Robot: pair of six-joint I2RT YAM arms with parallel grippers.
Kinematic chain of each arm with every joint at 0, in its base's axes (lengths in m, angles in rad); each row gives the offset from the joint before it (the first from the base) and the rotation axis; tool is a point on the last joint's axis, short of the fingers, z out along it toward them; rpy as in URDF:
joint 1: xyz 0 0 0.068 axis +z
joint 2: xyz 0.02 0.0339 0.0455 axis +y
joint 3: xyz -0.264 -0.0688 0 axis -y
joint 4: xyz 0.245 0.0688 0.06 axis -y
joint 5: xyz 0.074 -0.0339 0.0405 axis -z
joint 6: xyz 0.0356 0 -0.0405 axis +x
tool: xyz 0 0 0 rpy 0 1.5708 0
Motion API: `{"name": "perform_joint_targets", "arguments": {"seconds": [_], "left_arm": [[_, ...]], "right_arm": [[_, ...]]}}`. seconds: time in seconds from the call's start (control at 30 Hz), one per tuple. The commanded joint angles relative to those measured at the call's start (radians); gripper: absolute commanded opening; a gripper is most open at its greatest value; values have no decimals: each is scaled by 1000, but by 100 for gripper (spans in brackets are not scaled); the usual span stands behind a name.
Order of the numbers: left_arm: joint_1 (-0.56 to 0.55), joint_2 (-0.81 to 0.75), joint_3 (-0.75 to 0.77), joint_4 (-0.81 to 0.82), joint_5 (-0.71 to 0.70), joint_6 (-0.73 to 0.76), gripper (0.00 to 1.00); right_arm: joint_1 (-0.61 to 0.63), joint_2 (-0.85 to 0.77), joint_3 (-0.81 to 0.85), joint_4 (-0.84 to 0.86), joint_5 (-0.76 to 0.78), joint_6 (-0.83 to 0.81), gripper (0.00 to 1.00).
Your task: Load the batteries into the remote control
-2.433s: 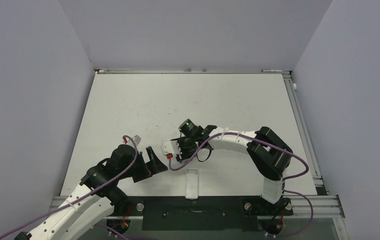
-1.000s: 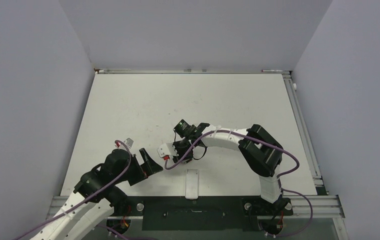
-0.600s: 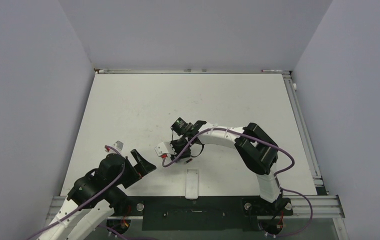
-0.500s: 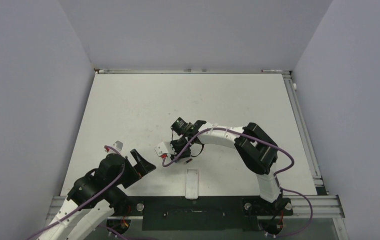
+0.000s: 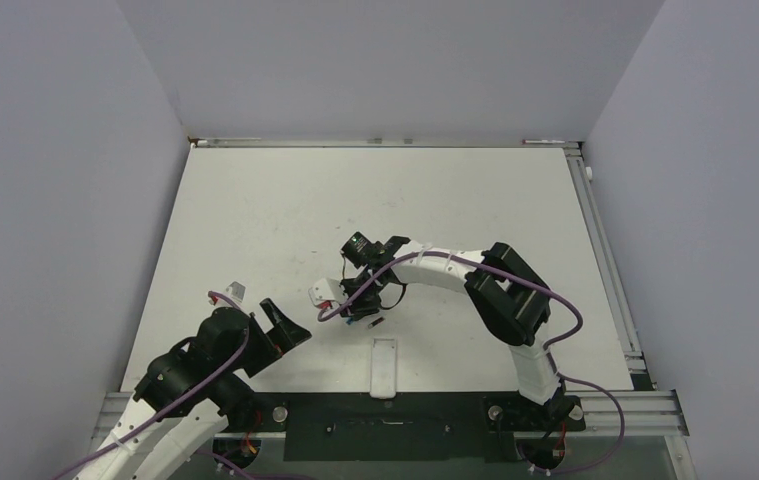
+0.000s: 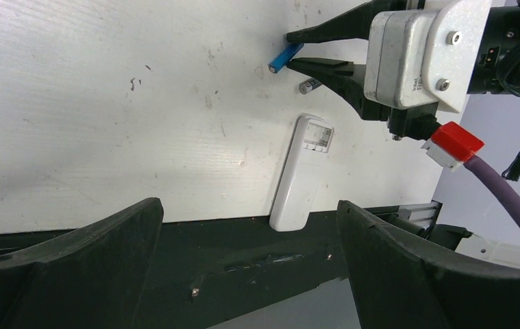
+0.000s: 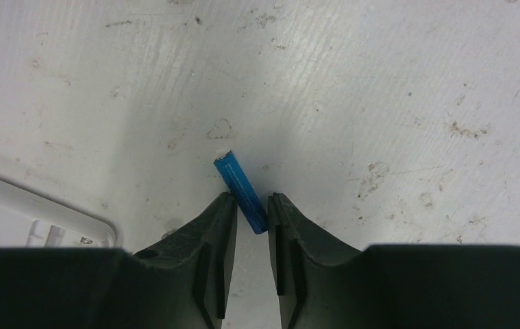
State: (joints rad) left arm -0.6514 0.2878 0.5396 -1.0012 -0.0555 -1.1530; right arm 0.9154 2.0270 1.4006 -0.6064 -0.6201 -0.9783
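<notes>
Since the earliest picture the right arm has swung leftward and a little nearer, bringing its tool [image 7: 251, 197] over the blue battery [image 7: 240, 184]. The left arm has drawn back toward the near left corner of the bench [image 5: 435, 190]. The remote control [image 6: 298, 185] has not shifted.

The blue battery lies flat on the bench at an angle, its near end between the right tool's two dark fingertips and its far end poking out beyond them. The tool is still closing around that end, with its fingers on either side of the battery but not yet clamped on it and the battery resting on the surface.

Just beside this tool, on the side toward the arm bases, lies the dark battery [image 6: 309, 86], its metallic tip showing, apart from the fingers. Farther out on the same side is the white remote control, lying lengthwise toward the bench's near edge, with a small rectangular window at the end closest to the tool.

The left tool [image 6: 248, 209] hangs well off to the left of the right tool, fingers spread wide and grasping nothing, facing the remote and both batteries.
</notes>
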Motion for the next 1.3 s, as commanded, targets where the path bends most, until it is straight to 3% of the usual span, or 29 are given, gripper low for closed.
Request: {"name": "perform_joint_targets", "arguments": {"seconds": [0.0,0.27,0.57,1.27], "left_arm": [[7,-2,11,-2,-28,-58,96],[7,15,-20,44,2,-56,96],[8,36,-33,74,14,-50,96],[9,132,-93,217,55,-29,96]], "right_arm": [[-11,46,-36,-54,47,72,23],[-22,29,-84,26,127,209,8],[-23,-68,-174,188,159,296,8],[-1,-349,-327,242,287,448,8]]}}
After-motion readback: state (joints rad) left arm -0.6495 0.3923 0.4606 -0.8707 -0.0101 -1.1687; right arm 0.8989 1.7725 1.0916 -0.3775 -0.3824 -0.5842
